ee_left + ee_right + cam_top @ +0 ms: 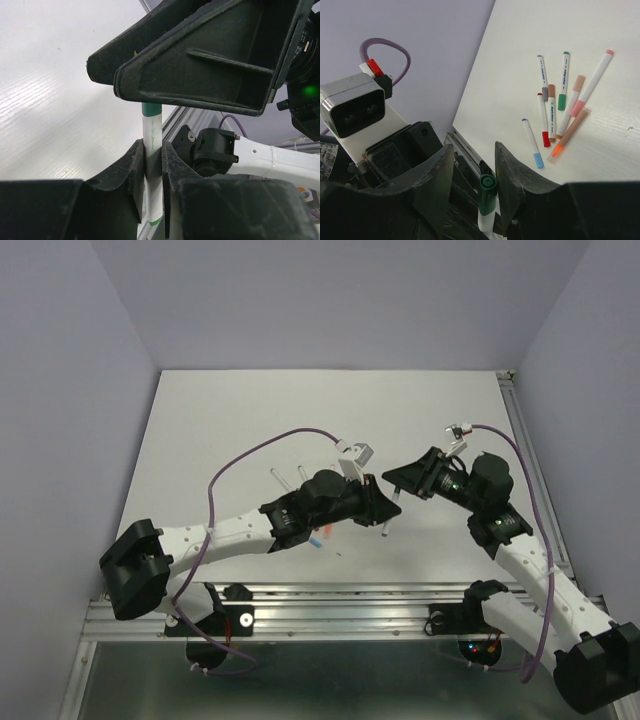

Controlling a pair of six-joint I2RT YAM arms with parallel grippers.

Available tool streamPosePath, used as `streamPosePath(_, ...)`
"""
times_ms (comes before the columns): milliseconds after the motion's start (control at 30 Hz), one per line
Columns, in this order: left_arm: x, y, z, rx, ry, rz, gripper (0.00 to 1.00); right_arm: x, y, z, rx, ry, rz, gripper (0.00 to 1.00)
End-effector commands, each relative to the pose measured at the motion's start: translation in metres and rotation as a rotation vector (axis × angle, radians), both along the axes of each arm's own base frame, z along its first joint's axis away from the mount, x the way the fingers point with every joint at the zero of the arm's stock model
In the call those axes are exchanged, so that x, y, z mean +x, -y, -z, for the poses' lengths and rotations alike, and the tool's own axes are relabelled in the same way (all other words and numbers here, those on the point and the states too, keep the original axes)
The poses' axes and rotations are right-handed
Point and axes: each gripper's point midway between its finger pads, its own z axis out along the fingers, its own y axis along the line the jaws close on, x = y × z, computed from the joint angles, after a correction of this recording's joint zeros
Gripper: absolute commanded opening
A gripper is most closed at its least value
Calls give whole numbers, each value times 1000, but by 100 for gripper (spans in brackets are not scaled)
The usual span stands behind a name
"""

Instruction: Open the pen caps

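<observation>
Top external: both arms reach inward, left gripper (383,502) and right gripper (395,478) tip to tip over the middle of the table (250,410). Left wrist: left jaws clamped on white pen barrel (151,125). Right wrist: right jaws spread, straddling its green cap (487,189), no pinch evident.

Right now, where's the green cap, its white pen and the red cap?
green cap (488,192): right wrist view, its lower middle.
white pen (152,134): left wrist view, bare barrel.
red cap (546,139): right wrist view, its right half.
</observation>
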Motion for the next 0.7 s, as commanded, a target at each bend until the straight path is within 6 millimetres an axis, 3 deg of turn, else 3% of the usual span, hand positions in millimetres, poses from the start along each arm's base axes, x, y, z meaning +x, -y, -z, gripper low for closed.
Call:
streamPosePath(0, 4, 8, -30, -69, 34, -2, 0, -8, -6, 9, -10, -2, -42, 42)
streamPosePath(267, 6, 8, -28, -68, 29, -10, 0, -9, -7, 9, -19, 9, -39, 29)
streamPosePath(400, 4, 11, -27, -66, 25, 0, 0, -5, -3, 8, -34, 19, -8, 18)
streamPosePath(500, 1, 10, -24, -69, 11, 14, 0, 0, 0, 8, -44, 36, 25, 1)
streamPosePath(567, -3, 10, -24, -82, -2, 27, 0, 4, 3, 8, -49, 50, 59, 1)
streamPosePath(667, -13, 8, -23, -130, -35, 55, 0, 28, 22, 8, -80, 74, 229, 1)
